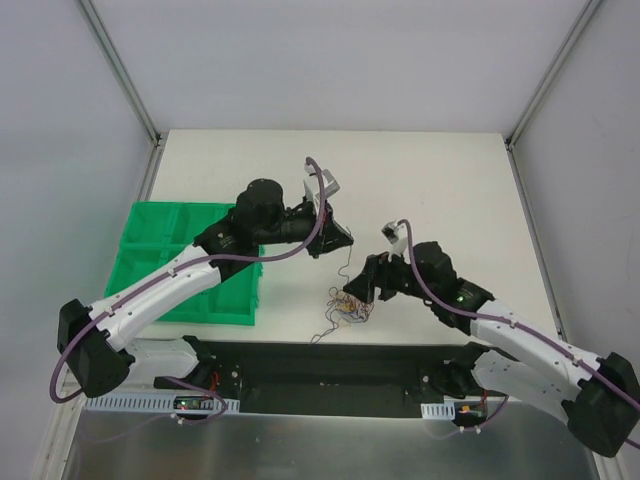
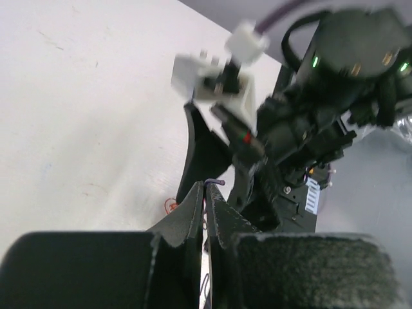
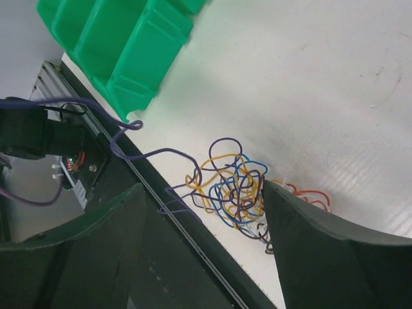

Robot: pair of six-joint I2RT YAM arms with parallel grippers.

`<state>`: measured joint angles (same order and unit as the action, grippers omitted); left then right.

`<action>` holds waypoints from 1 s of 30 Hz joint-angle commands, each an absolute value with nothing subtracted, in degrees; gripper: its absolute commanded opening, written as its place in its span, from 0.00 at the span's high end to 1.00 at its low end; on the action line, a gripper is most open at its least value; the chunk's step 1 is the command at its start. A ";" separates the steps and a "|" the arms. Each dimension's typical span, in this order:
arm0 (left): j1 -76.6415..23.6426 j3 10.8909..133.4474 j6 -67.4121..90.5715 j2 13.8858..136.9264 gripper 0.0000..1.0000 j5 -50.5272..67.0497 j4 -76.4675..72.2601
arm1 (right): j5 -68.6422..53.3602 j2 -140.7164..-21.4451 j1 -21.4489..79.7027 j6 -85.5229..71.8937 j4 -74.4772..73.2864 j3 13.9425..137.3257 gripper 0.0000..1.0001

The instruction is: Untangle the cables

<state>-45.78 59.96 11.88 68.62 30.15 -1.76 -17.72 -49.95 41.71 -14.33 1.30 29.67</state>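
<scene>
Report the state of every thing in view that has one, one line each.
cables, tangled in one wad on the table, with one purple strand drawn out
left gripper, jaws shut on the purple strand
right gripper, jaws open, held above the wad
green bin, upright, apart from the wad
</scene>
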 commanded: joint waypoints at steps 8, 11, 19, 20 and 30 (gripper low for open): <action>-46.05 84.16 20.48 69.97 1.00 29.72 3.67 | 16.15 -72.32 48.61 -26.53 8.53 35.43 0.40; -46.05 96.90 17.07 68.65 1.00 24.02 11.48 | 18.72 -74.53 45.81 -27.86 8.44 32.53 0.41; -46.05 117.41 9.24 68.91 1.00 4.84 24.78 | 17.41 -73.39 32.89 -24.79 4.40 27.95 0.45; -45.97 118.12 8.45 69.08 1.00 4.40 24.87 | 17.49 -72.95 31.48 -24.18 4.31 27.60 0.46; -45.97 125.15 2.91 70.14 1.00 -5.09 26.72 | 19.51 -74.00 14.16 -21.98 -9.92 33.66 0.38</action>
